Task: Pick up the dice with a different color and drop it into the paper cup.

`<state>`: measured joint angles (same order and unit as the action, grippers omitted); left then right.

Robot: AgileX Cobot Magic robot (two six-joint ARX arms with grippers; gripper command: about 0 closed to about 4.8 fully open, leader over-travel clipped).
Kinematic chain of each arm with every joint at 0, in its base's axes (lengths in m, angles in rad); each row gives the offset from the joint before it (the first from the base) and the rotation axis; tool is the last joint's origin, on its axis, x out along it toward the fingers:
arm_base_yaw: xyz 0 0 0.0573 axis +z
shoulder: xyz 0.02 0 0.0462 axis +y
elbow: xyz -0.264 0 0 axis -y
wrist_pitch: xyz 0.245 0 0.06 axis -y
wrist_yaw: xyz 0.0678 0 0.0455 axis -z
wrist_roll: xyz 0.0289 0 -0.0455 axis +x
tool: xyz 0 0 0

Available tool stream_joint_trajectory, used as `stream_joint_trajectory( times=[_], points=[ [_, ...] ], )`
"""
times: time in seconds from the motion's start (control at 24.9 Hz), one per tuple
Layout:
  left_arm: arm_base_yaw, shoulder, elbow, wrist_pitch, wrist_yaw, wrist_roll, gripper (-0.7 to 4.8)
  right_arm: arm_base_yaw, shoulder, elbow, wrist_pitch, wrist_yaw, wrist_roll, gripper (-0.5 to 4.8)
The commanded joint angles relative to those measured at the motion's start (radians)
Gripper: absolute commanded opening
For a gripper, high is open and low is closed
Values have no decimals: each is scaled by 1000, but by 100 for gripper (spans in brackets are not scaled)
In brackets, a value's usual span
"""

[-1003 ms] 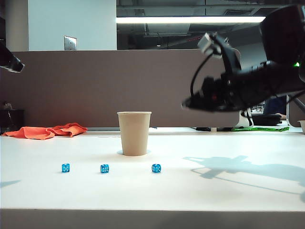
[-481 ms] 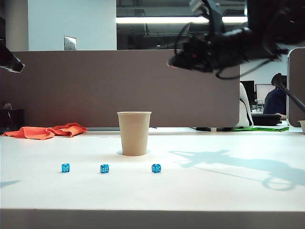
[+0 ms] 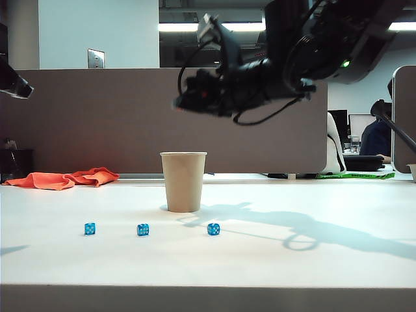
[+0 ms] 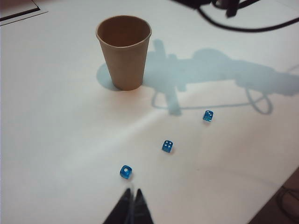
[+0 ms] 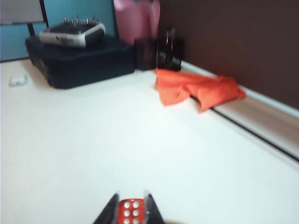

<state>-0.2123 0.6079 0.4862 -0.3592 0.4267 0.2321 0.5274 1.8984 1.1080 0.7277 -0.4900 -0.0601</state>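
- So the right gripper (image 3: pixel 184 103) is up in the air, hanging high over the table and just about above the paper cup (image 3: pixel 183 181) — in the exterior view its tip sits over the cup's mouth, maybe a touch toward the left rim.
- The wrist cam on that arm shows the red die (image 5: pixel 131 211) pinched between the two fingers (image 5: pixel 110 211), six face toward the camera. Jaws are closed down to die width, nothing else in them.
- What matters for the drop: the cup opening is straight below the jaws with a clear gap of air between. From one side-on view I can't tell whether the gripper is lined up front-to-back with the cup, so a drop from here could clip the rim or miss.
- The left gripper (image 4: pixel 131 209) is parked above the table off to the left in the exterior view, fingers pressed together and holding nothing — it's farther from the cup and not part of this.
- Three blue dice sit in a row in front of the cup, untouched.
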Motion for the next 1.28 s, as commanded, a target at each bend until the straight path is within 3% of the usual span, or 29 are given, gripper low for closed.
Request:
stream_joint_trajectory(
  times=[0.04, 0.32, 0.48, 0.8, 0.92, 1.16, 1.28],
  points=[
    [-1, 0, 2, 10, 5, 0, -6, 11, 19, 10, -17, 51, -23, 54],
    [-1, 0, 2, 9, 5, 0, -6, 10, 21, 10, -23, 90, -23, 55],
    [-1, 0, 2, 9, 5, 0, -6, 10, 21, 10, -28, 99, -23, 121],
    [-1, 0, 2, 9, 5, 0, -6, 10, 21, 10, -27, 107, -23, 122],
    [-1, 0, 2, 9, 5, 0, -6, 10, 20, 10, -7, 106, -22, 120],
    [0, 0, 2, 10, 4, 0, -6, 5, 6, 10, 119, 111, -22, 51],
    [0, 0, 2, 10, 3, 0, -6, 0, -18, 9, 109, 174, -21, 43]
  ],
)
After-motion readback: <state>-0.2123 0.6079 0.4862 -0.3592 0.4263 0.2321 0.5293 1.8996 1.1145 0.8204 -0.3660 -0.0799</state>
